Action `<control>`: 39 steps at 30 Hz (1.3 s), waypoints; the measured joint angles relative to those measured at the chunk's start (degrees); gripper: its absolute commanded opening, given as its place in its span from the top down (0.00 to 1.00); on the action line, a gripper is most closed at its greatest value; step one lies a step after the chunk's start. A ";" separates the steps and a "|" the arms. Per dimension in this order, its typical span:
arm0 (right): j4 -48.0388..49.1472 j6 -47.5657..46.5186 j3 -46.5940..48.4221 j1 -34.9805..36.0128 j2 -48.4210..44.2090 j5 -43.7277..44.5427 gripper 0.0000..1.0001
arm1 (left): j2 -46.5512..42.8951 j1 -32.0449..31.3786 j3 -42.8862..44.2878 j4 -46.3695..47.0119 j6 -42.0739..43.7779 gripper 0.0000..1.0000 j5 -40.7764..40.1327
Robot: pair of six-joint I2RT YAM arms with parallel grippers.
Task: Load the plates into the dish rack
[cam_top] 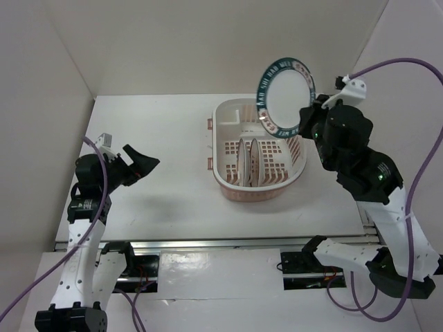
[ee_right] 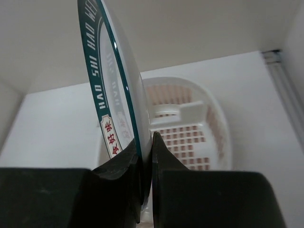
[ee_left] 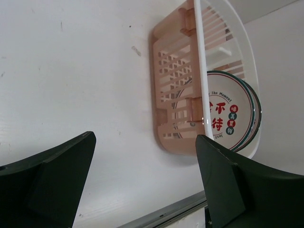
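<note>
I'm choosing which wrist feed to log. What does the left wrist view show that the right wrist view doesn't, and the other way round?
Left wrist only: the open, empty left gripper and a red-and-green lettered plate standing in the dish rack. Right wrist only: the right gripper shut on the dark-rimmed plate, held on edge. Both: the pink dish rack.

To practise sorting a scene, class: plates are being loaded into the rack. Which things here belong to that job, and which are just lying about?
Job: dish rack; dark-rimmed plate in right pincer; two plates standing inside.
Just there: purple cables; metal rail; open left pincer, holding nothing.
</note>
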 measured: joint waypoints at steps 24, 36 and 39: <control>-16.00 6.86 -19.21 -0.26 4.33 17.18 1.00 | -0.74 0.00 -0.20 -2.23 0.04 0.00 0.02; -11.32 7.93 -25.46 -0.26 5.86 13.79 1.00 | -0.74 0.00 -0.20 -2.25 0.04 0.00 0.02; -10.38 8.22 -26.60 -0.26 5.88 13.40 1.00 | -0.74 0.00 -0.20 -2.36 0.04 0.00 -0.15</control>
